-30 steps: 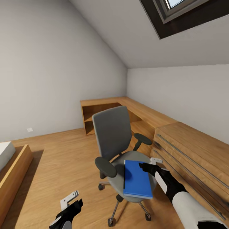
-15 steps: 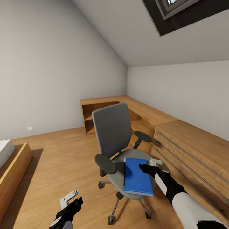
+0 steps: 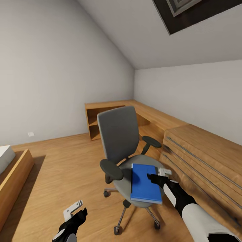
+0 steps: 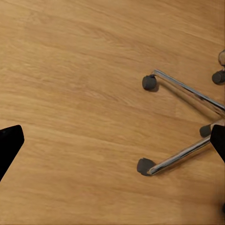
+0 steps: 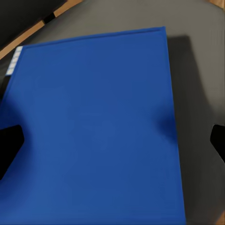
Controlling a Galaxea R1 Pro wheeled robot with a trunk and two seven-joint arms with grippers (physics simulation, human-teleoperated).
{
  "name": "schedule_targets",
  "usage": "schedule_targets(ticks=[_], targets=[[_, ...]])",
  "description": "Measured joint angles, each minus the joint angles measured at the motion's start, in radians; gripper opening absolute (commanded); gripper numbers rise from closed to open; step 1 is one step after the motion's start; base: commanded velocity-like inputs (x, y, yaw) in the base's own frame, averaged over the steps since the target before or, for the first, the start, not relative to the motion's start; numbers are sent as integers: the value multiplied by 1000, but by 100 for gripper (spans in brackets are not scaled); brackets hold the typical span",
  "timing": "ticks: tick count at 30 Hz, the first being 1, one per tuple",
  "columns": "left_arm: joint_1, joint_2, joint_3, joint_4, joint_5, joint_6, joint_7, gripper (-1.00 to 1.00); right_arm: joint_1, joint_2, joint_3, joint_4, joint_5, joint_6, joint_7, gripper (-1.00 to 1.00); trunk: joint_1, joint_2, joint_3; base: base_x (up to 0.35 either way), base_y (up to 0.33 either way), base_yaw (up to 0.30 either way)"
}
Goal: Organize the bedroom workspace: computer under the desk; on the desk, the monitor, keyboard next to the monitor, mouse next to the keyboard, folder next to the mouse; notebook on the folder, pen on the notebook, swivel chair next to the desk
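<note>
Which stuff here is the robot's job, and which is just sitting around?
Job things:
- folder lying on the swivel chair
- right end effector over the folder

Just there:
- wooden drawer unit
- low wooden shelf
- bed corner

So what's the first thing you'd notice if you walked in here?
The bright blue folder lying on the seat of the grey swivel chair in the middle of the room. The right gripper hovers open just over the folder, and the left gripper hangs low above the wood floor.
</note>
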Motion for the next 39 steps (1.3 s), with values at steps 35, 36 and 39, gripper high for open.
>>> schedule_targets(ticks=[35,36,39], targets=[[0,0,0,5,0,1,-1,100,-1,3,3,-8,0,6,-40,100,127,-231,-103,0,0,0],[0,0,0,5,0,1,-1,100,-1,3,3,-8,0,6,-40,100,127,-231,-103,0,0,0],[0,0,0,5,1,1,-2,100,-1,2,1,-7,-5,6,-37,100,127,-231,-103,0,0,0]])
